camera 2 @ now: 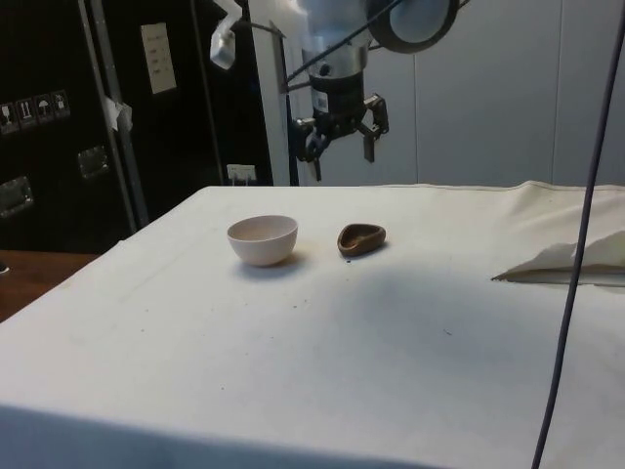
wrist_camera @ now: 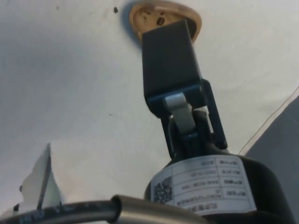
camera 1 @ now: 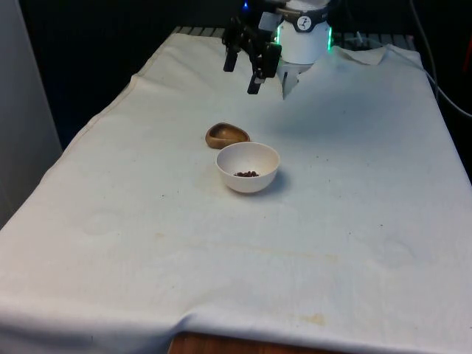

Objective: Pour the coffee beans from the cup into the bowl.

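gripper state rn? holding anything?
Gripper: open, holding nothing, raised above the table behind the small brown cup. The coffee beans lie in the white bowl.

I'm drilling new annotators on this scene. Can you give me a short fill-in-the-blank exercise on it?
1. The coffee beans lie in the ____ bowl.
2. The cup beside the bowl is ____ in colour.
3. The gripper hangs above the table with its jaws ____.
4. The cup rests on the ____.

Missing words: white; brown; open; cloth
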`<state>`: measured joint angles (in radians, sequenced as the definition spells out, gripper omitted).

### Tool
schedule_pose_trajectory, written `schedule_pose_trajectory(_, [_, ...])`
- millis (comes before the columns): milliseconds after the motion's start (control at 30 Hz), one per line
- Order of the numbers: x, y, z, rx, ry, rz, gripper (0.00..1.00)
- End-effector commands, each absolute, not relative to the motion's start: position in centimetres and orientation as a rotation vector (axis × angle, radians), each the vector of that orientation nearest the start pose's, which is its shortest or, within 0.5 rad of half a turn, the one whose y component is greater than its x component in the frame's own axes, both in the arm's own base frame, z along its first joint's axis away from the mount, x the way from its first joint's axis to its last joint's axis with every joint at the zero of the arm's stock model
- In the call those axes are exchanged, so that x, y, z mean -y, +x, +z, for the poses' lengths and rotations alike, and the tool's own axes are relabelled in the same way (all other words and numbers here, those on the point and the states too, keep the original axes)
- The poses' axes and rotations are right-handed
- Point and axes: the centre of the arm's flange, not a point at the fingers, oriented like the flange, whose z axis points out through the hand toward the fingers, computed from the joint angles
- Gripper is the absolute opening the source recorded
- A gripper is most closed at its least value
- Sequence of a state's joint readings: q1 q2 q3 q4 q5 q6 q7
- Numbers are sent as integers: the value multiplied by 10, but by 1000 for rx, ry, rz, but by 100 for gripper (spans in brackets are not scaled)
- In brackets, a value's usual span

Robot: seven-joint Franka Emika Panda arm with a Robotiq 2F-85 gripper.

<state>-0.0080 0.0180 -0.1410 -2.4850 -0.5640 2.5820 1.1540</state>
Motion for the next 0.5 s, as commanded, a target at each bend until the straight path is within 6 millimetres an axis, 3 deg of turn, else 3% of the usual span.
schedule_pose_trajectory(0, [60,477,288,-1353,-3058,-356,100])
schedule_pose_trajectory(200, [63,489,306,-1353,-3051,-366,100])
schedule_pose_trajectory(467, [64,490,311,-1355,-3049,-374,100])
